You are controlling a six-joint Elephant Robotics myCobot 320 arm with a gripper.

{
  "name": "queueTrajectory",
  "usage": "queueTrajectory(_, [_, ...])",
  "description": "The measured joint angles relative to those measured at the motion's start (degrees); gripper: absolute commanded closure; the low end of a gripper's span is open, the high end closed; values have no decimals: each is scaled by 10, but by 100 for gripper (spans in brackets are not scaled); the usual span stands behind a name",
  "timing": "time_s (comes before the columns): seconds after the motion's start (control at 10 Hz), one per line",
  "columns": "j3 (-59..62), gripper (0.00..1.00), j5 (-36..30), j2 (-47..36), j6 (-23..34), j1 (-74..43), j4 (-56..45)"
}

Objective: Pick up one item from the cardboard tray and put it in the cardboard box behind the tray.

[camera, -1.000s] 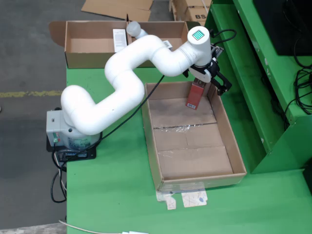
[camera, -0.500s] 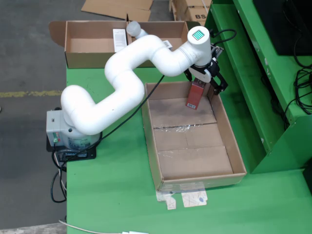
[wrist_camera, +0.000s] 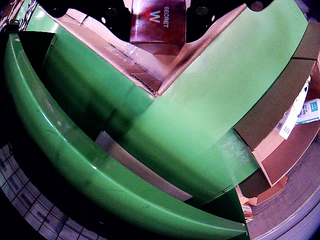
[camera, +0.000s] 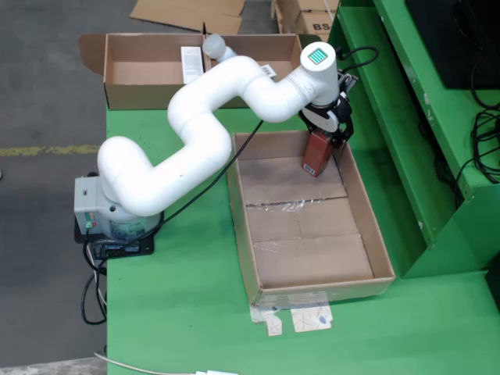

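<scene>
You have the gripper point(camera: 326, 131) pinching the top of the red carton point(camera: 316, 153), which stands tilted at the far end of the cardboard tray point(camera: 248, 258). The cardboard box point(camera: 144, 90) sits beyond it on the green table point(camera: 180, 312).

A dark red carton point(camera: 316, 153) with white lettering is seen in the brown cardboard tray point(camera: 309, 287). The arm point(camera: 211, 101) is white, capped by a green-striped square. The tabletop point(camera: 180, 312) is bright green; the box point(camera: 141, 86) behind the tray is brown.
</scene>
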State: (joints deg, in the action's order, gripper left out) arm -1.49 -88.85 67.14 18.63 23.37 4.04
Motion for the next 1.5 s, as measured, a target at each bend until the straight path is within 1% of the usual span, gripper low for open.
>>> queueTrajectory(1.1, [0, 100, 0, 0, 0, 0, 0])
queueTrajectory(1.5, [-1, 100, 4, 0, -7, -6, 32])
